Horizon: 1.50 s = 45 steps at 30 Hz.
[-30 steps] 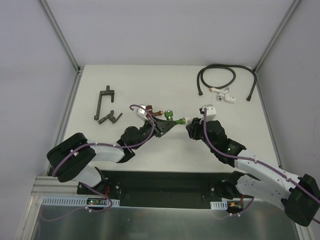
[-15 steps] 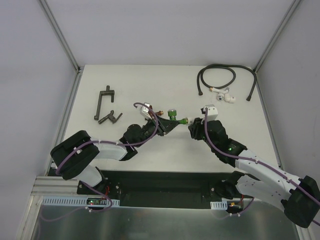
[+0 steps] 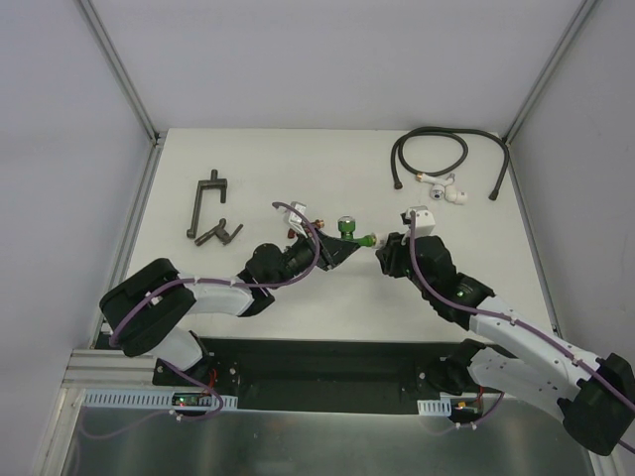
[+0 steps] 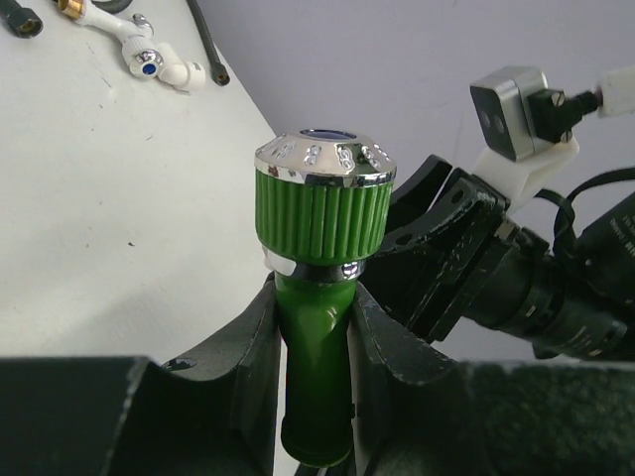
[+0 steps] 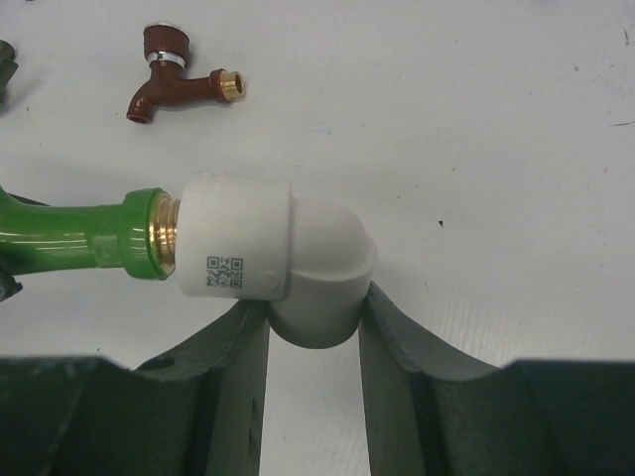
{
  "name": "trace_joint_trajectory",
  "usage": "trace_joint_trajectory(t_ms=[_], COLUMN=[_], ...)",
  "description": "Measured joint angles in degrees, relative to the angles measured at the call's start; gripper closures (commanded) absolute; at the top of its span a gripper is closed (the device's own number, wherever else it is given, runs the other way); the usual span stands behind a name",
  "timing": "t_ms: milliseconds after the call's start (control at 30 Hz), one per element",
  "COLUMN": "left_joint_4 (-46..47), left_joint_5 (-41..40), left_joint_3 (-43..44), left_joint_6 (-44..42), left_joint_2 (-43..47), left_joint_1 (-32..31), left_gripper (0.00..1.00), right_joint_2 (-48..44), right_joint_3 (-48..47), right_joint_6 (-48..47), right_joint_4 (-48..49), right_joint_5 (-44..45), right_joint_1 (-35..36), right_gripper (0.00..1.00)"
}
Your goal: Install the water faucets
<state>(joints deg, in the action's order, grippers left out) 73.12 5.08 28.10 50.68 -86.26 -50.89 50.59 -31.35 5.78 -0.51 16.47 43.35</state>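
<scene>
My left gripper point(image 4: 314, 302) is shut on the body of the bright green faucet point(image 4: 321, 203), whose ribbed knob and chrome cap point toward the camera. My right gripper point(image 5: 313, 309) is shut on the white elbow fitting point(image 5: 273, 248). In the right wrist view the green faucet point(image 5: 69, 236) has its brass-coloured thread inside the elbow's mouth. In the top view both grippers, left point(image 3: 335, 250) and right point(image 3: 383, 248), meet at mid-table around the green faucet point(image 3: 346, 227). The dark red faucet point(image 5: 181, 81) lies loose on the table beyond them.
A black hose point(image 3: 432, 149) beside a white faucet lies at the back right and also shows in the left wrist view point(image 4: 149, 64). Dark metal bracket parts point(image 3: 208, 210) lie at the back left. Frame posts stand at the table's rear corners.
My left gripper has shifted right and rolled with the green faucet, closing the gap to the elbow. The right gripper has edged slightly right.
</scene>
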Motion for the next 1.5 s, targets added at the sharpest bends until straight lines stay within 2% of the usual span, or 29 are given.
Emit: trace_joint_trajectory(t_ms=[1033, 1333, 1500], left_joint_4=[-21.1, -20.7, -16.4], left_joint_5=[17.1, 16.9, 14.9], left_joint_3=[3.1, 3.1, 1.6], left_joint_6=[-36.0, -38.2, -35.7], left_joint_2=[14.3, 17.1, 15.5], left_joint_1=[0.3, 0.3, 0.1], left_gripper=[1.0, 1.0, 1.0], right_joint_2=[-0.7, -0.6, 0.2], right_joint_3=[-6.5, -8.0, -8.2], right_joint_6=[0.1, 0.1, 0.2], right_joint_4=[-15.3, -15.9, -14.6], right_joint_5=[-15.7, -20.5, -24.7], right_joint_1=[-1.0, -1.0, 0.3], right_gripper=[0.98, 0.98, 0.98])
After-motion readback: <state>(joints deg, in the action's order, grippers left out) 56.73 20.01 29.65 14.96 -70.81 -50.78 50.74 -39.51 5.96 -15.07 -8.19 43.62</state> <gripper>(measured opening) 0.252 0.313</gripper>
